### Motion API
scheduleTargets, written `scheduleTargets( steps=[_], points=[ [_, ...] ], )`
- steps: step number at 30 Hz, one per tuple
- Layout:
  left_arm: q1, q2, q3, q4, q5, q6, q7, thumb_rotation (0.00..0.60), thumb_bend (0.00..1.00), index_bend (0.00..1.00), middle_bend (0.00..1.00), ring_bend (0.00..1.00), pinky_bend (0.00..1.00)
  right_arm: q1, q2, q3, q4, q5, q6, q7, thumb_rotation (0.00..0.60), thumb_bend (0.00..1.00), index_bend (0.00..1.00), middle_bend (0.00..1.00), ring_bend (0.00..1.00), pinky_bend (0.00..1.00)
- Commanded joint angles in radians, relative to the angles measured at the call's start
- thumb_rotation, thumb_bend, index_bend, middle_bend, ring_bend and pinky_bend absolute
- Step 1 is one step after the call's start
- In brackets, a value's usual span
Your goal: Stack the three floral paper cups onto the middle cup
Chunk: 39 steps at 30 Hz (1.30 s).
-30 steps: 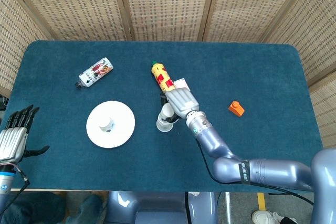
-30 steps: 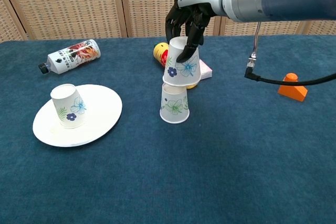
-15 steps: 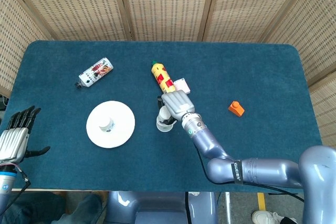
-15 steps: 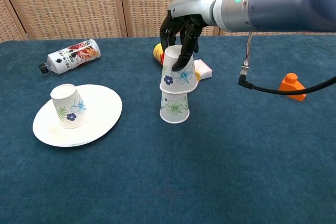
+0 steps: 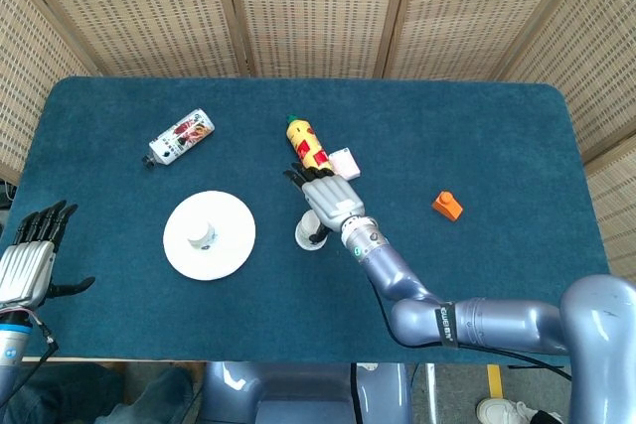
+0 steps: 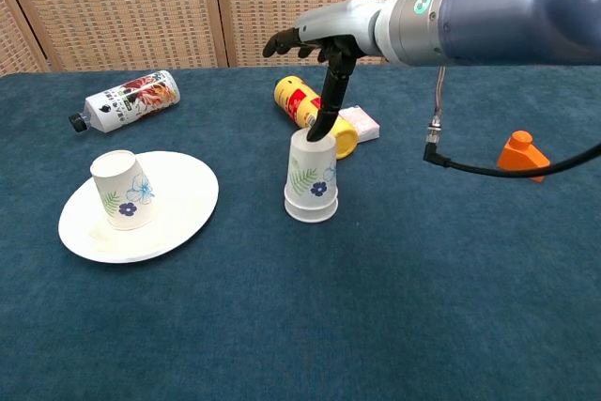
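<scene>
In the middle of the table stands a nested stack of upside-down floral paper cups (image 6: 312, 180), also visible from above in the head view (image 5: 306, 236). My right hand (image 6: 324, 52) hovers over it with fingers spread, and one fingertip (image 6: 315, 131) touches the stack's top. It holds nothing. From above, the right hand (image 5: 326, 201) covers part of the stack. Another floral cup (image 6: 122, 190) stands upside down on the white plate (image 6: 178, 204) at the left. My left hand (image 5: 30, 260) rests open at the table's near left edge, away from everything.
A flowered bottle (image 6: 127, 99) lies at the back left. Just behind the stack lie a yellow bottle (image 6: 310, 108) and a small white box (image 6: 362, 124). An orange block (image 6: 523, 152) sits at the right. A wicker screen stands behind the table.
The right hand lowered the upper cup fully over the middle cup and let go, spreading its fingers; one fingertip stays on the stack's top. The left hand has not moved.
</scene>
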Motion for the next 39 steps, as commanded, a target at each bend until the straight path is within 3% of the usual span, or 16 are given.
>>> scheduleTargets(
  steps=[1,9,11,14,17,22,24,27,34,36,39],
  points=[
    [-0.001,0.000,0.001,0.000,0.000,-0.001,0.001,0.600,0.00,0.00,0.00,0.00,0.00,-0.003,0.003,-0.003,-0.001,-0.007,0.000,0.006,0.600,0.00,0.02,0.01,0.05,0.09],
    [0.000,-0.002,0.001,0.003,0.000,0.003,0.001,0.600,0.00,0.00,0.00,0.00,0.00,-0.046,0.063,-0.044,-0.033,-0.069,0.039,0.010,0.600,0.00,0.02,0.00,0.03,0.03],
    [-0.001,-0.003,0.001,0.008,0.003,0.004,-0.002,0.600,0.00,0.00,0.00,0.00,0.00,-0.097,0.105,-0.098,-0.044,-0.178,0.078,0.006,0.600,0.00,0.02,0.00,0.01,0.00],
    [-0.002,-0.007,0.002,0.016,0.014,0.007,-0.006,0.600,0.00,0.00,0.00,0.00,0.00,-0.198,0.153,-0.184,-0.017,-0.428,0.154,0.061,0.600,0.00,0.02,0.00,0.00,0.00],
    [-0.004,-0.016,0.006,0.026,0.035,0.014,-0.006,0.600,0.00,0.00,0.00,0.00,0.00,-0.342,0.191,-0.295,0.101,-0.721,0.276,0.227,0.600,0.00,0.02,0.00,0.00,0.00],
    [-0.011,-0.037,0.007,0.049,0.064,0.024,0.003,0.600,0.00,0.00,0.00,0.00,0.00,-0.520,0.181,-0.393,0.321,-0.924,0.455,0.481,0.600,0.00,0.01,0.00,0.00,0.00],
    [-0.017,-0.045,0.005,0.056,0.074,0.026,0.010,0.600,0.00,0.00,0.00,0.00,0.00,-0.588,0.160,-0.408,0.403,-0.954,0.519,0.542,0.600,0.00,0.00,0.00,0.00,0.00],
    [-0.030,-0.048,0.003,0.056,0.084,0.016,0.025,0.600,0.00,0.00,0.00,0.00,0.00,-0.665,0.150,-0.414,0.426,-0.944,0.565,0.566,0.600,0.00,0.00,0.00,0.00,0.00],
    [-0.121,-0.009,-0.012,0.008,0.115,-0.089,0.105,0.600,0.00,0.00,0.00,0.00,0.00,-0.818,0.153,-0.412,0.299,-0.948,0.698,0.536,0.600,0.00,0.00,0.00,0.00,0.00],
    [-0.197,0.003,-0.021,-0.010,0.122,-0.200,0.142,0.600,0.00,0.00,0.00,0.00,0.00,-0.854,0.152,-0.423,0.267,-0.977,0.746,0.508,0.600,0.00,0.00,0.00,0.00,0.00],
    [-0.258,0.007,-0.037,-0.011,0.099,-0.283,0.169,0.600,0.00,0.00,0.00,0.00,0.03,-0.871,0.166,-0.422,0.244,-0.996,0.756,0.472,0.600,0.00,0.01,0.00,0.00,0.00]
  ],
)
